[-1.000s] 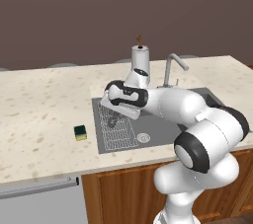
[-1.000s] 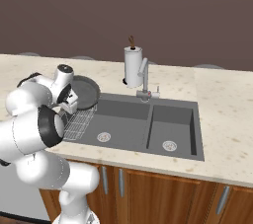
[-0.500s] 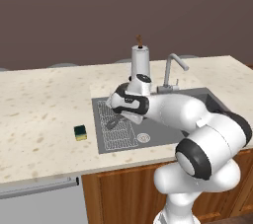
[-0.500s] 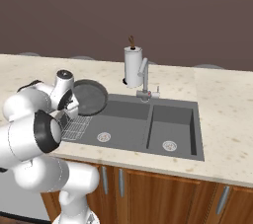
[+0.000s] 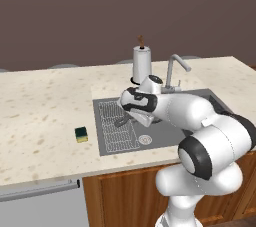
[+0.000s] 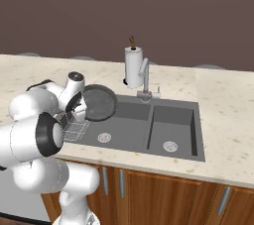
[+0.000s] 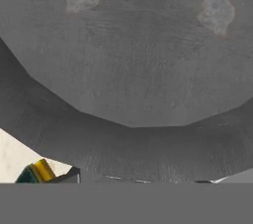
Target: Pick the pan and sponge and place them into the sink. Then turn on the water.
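The pan (image 6: 100, 102) is a round dark grey skillet, tilted up on its edge over the left basin of the sink (image 6: 133, 120). My gripper (image 6: 82, 110) is shut on its left rim. In the hand view the pan (image 7: 133, 70) is pressed close against the camera, with a corner of the sponge (image 7: 32, 173) at the lower left. That small sponge (image 5: 81, 134), yellow with a green top, lies on the counter just left of the sink (image 5: 167, 130). The curved grey faucet (image 6: 144, 77) stands behind the basins; no water runs from it.
A white paper towel roll (image 6: 133, 67) stands on the counter behind the faucet (image 5: 173, 69). A ribbed wire rack (image 5: 114, 123) covers the left end of the sink. Pale speckled counter (image 5: 45, 106) stretches to the left of it.
My arm has carried the pan to the right and a little lower, from the sink's left edge to above the left basin. The sponge has not moved.
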Motion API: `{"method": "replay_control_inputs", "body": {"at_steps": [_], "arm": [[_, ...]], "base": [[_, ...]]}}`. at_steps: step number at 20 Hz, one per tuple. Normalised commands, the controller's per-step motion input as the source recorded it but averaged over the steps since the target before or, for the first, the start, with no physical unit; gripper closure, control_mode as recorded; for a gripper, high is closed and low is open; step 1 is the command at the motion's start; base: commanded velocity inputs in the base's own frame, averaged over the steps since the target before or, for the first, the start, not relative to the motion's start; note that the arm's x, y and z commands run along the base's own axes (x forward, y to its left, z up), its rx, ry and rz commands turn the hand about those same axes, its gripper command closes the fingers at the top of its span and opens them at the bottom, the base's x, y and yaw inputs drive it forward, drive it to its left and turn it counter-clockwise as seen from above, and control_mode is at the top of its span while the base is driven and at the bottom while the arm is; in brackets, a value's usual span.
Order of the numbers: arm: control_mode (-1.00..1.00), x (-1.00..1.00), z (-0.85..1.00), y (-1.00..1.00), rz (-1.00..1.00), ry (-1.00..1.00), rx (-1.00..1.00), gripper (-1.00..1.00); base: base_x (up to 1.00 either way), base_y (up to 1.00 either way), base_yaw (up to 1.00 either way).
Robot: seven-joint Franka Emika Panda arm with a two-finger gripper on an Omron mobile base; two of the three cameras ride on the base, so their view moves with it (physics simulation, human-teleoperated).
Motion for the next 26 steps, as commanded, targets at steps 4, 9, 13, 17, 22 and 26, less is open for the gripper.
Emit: {"method": "replay_control_inputs", "body": {"at_steps": [4, 9, 13, 17, 22, 26], "arm": [[-1.00, 0.09, 0.00, -0.20, -0.09, 0.16, 0.04, 1.00], [-1.00, 0.08, 0.00, -0.19, -0.07, 0.16, 0.02, 1.00], [-1.00, 0.06, -0.11, -0.15, -0.04, 0.14, 0.00, 1.00], [-1.00, 0.03, -0.31, -0.11, -0.03, 0.07, -0.02, 1.00], [-1.00, 0.01, -0.36, -0.12, -0.02, 0.02, -0.06, 1.00], [-1.00, 0.05, -0.32, -0.17, 0.00, 0.00, -0.11, 1.00]], "base": [[0.00, 0.00, 0.00], [0.00, 0.00, 0.00], [0.00, 0.00, 0.00], [0.00, 0.00, 0.00], [0.00, 0.00, 0.00], [0.00, 0.00, 0.00]]}}
